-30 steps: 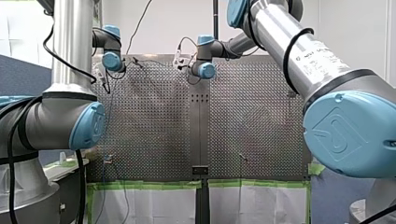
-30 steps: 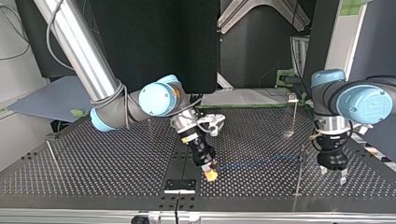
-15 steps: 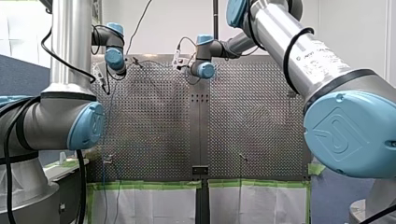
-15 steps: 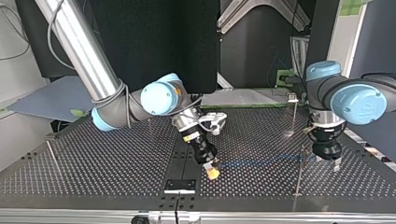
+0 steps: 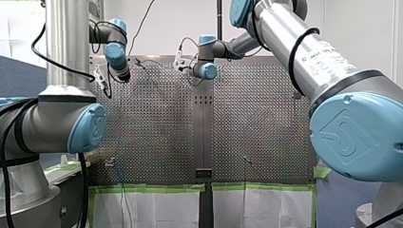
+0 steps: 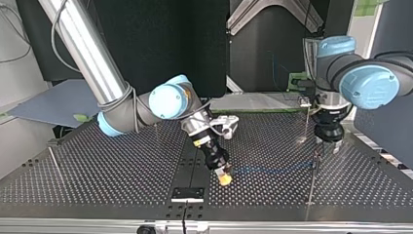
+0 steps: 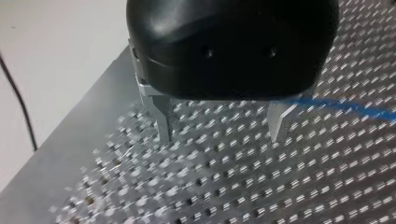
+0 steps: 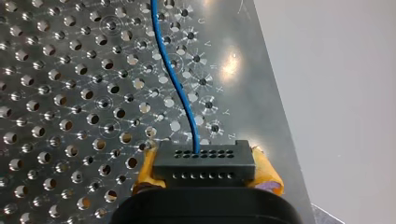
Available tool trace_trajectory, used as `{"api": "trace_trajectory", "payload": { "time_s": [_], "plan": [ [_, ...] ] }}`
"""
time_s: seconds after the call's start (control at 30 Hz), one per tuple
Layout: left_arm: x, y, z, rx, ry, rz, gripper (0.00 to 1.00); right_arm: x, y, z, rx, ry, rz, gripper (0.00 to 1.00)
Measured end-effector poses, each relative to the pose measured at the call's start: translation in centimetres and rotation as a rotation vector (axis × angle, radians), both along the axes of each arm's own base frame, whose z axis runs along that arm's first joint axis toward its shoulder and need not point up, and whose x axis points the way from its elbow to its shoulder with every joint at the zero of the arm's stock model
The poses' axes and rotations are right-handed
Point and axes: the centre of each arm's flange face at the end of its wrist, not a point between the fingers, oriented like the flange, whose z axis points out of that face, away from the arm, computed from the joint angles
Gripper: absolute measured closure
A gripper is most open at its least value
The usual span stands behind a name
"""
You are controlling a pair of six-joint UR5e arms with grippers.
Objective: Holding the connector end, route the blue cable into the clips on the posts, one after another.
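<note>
Right gripper [image 6: 224, 178] clamps the connector [image 8: 204, 164]; blue cable [image 8: 180, 88] runs away toward the post [image 6: 312, 180]. Left gripper [image 7: 222, 137], jaws spread, stands nearer.

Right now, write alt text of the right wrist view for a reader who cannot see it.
My right gripper is shut on a black connector, its yellow pads pressing on both sides. A blue cable leaves the connector's face and runs ahead over the perforated table, near its edge.

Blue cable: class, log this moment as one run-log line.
right pincer: shut on connector | blue cable: runs from connector across table | left pincer: open, empty
</note>
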Motion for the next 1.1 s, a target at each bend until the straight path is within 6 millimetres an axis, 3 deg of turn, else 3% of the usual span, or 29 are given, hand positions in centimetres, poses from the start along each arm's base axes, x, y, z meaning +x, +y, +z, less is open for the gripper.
{"api": "trace_trajectory", "payload": {
  "time_s": [0.3,0.87,1.1],
  "plan": [
    [-3.4,-1.7,1.2,-0.016,0.004,-0.048,0.0,0.1,0.2,-0.1,0.006,0.002,0.003,1.0],
    [-8.2,-3.6,6.0,0.046,-0.065,-0.105,0.0,-0.2,0.4,-0.8,0.049,0.036,-0.017,1.0],
    [-8.2,-5.3,6.5,0.107,-0.103,-0.196,0.0,-0.4,0.6,-0.9,0.06,0.052,-0.042,1.0]
  ]
}}
